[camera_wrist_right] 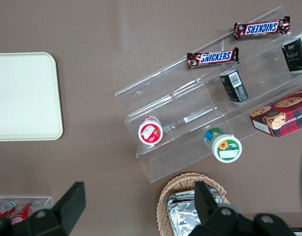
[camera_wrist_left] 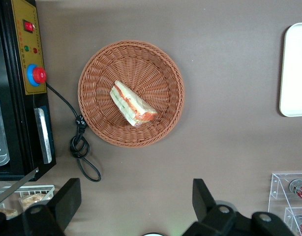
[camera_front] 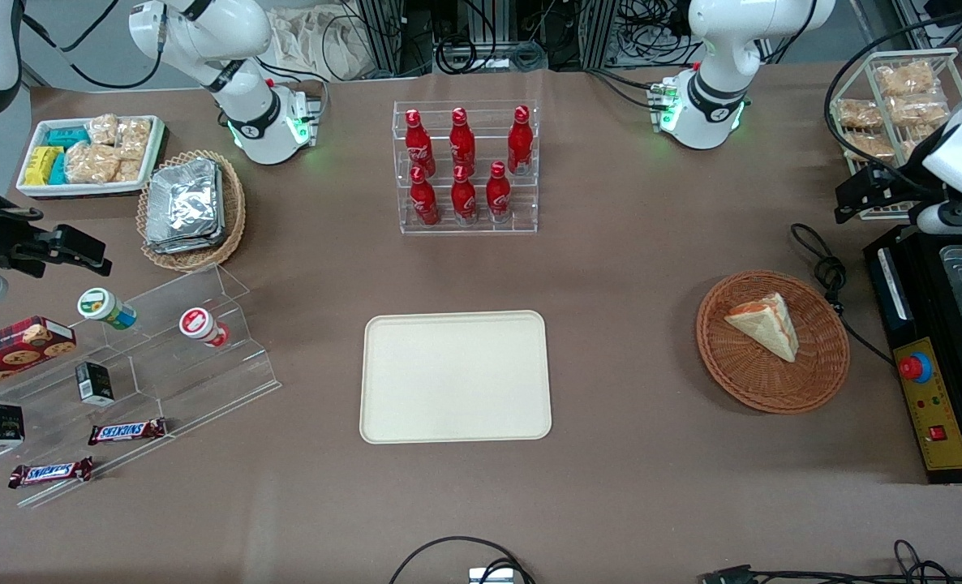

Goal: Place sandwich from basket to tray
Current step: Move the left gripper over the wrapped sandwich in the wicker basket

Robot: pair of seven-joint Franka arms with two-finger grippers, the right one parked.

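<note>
The sandwich (camera_front: 763, 323) is lying on its side in the round reddish-brown basket (camera_front: 773, 381), its pale bread face turned up and the red-orange and green filling showing along one edge; it is sitting a little off the basket's middle, toward the side farther from the front camera. The basket is resting on the brown table (camera_front: 627, 268) toward the working arm's end, with a black cable (camera_front: 828, 272) coiling just beside its rim and a black box with a red button (camera_front: 916, 367) standing next to that. The cream tray (camera_front: 455, 376) is lying flat near the table's middle, well apart from the basket, with a clear rack of red bottles (camera_front: 466, 166) standing farther from the front camera than the tray. The gripper (camera_wrist_left: 136, 206) is hovering high above the table near the basket, its two black fingers (camera_wrist_left: 67, 199) spread wide and holding nothing
</note>
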